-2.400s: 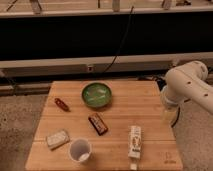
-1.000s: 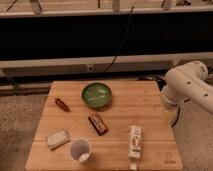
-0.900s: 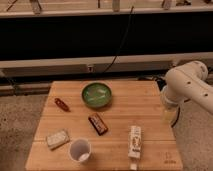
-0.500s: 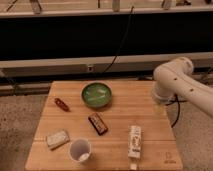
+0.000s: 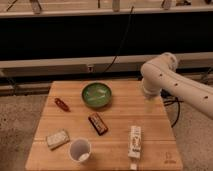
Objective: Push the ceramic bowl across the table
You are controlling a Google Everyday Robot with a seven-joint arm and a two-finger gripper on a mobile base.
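The green ceramic bowl (image 5: 96, 95) sits upright on the far middle of the light wooden table (image 5: 120, 112). My white arm (image 5: 162, 75) reaches in from the right and bends down over the table's far right part. My gripper (image 5: 149, 99) hangs at its end, well above the tabletop, about a bowl's width to the right of the bowl and apart from it.
A red oblong item (image 5: 62, 104) lies left of the bowl. A brown bar (image 5: 98, 123) lies in front of it. A white cup (image 5: 80, 150), a pale packet (image 5: 57, 138) and a white carton (image 5: 134, 142) lie near the front edge. A dark wall and cables run behind.
My arm has swung left from beyond the table's right edge to over its far right part, closer to the bowl. The objects on the table have not moved.
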